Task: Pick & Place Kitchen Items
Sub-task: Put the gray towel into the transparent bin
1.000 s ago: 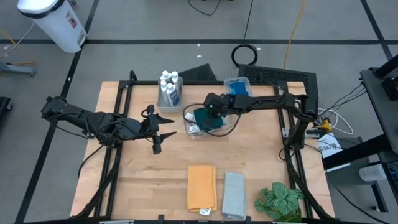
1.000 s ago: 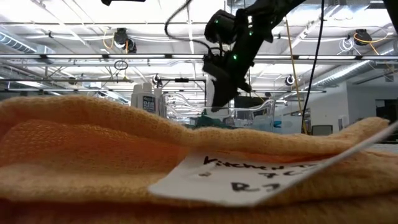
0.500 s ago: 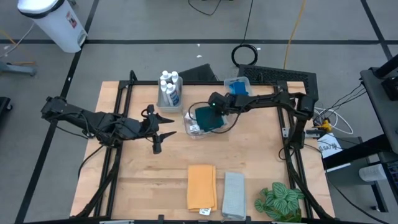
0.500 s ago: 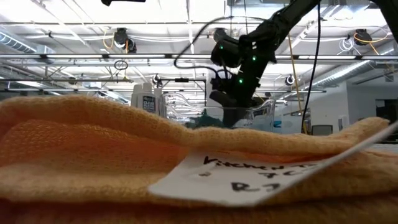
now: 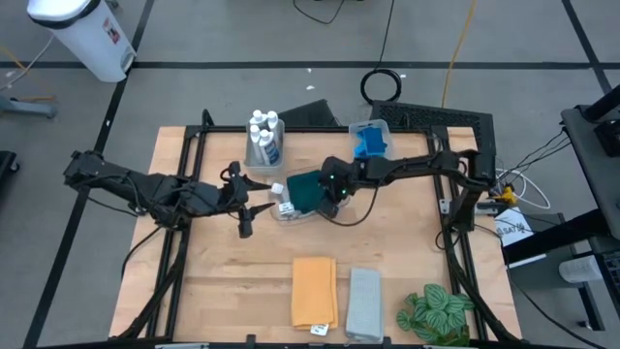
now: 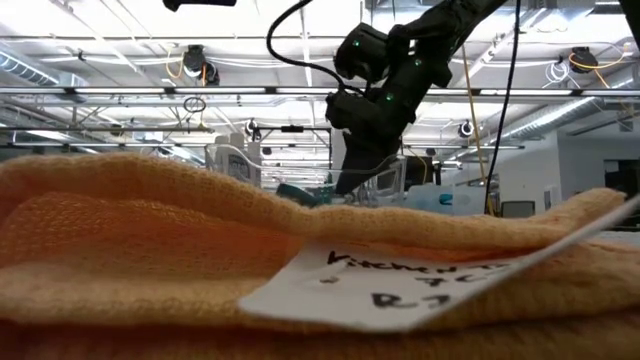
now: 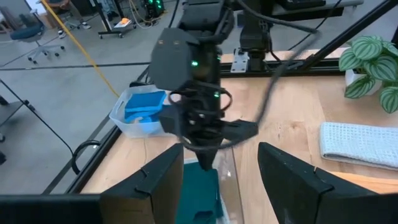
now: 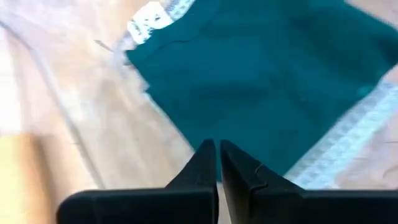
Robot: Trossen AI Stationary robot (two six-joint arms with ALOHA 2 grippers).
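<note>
Dark green cloth [image 5: 308,190] lies in a clear bin [image 5: 291,207] near the middle of the tabletop [image 5: 223,276]; the right gripper [image 5: 336,193] is down at the cloth's 3 o'clock edge, its fingers [image 8: 202,163] pressed together, and its wrist view shows them just over the cloth with nothing clearly pinched between them. Whether they touch the bin wall cannot be told. The left gripper [image 5: 254,197] hovers at 9 o'clock from the bin, fingers [image 7: 158,180] spread and empty. White bottles [image 5: 263,136] stand at 11 o'clock; blue sponges [image 5: 370,142] sit in another bin at 1 o'clock. An orange cloth [image 5: 314,291] and a grey cloth [image 5: 364,302] lie at 6 o'clock; in the low view the orange cloth fills the foreground and hides most of the tabletop.
</note>
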